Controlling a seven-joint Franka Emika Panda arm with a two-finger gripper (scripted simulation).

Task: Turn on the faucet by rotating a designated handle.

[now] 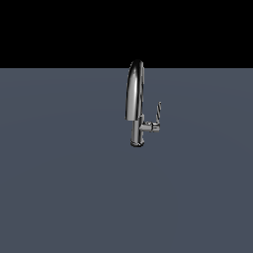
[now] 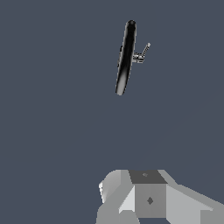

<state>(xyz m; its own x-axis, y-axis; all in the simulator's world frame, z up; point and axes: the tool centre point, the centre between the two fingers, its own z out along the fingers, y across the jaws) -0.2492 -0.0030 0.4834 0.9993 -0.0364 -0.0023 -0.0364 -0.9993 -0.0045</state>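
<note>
Matte slate floor [image 1: 59, 188]; glossy chrome arched faucet [image 1: 135, 94], thin handle [image 1: 158, 111].

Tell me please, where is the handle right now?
In the exterior view, the handle rises from a short stub on the faucet's right side, low by its base.

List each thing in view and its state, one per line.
faucet: upright on the floor, spout arched, no water visible.
handle: raised, near-vertical, on a stub at the exterior view's right, untouched.
gripper: far from the faucet, holding nothing; fingers not visible, open or shut unclear.
</note>
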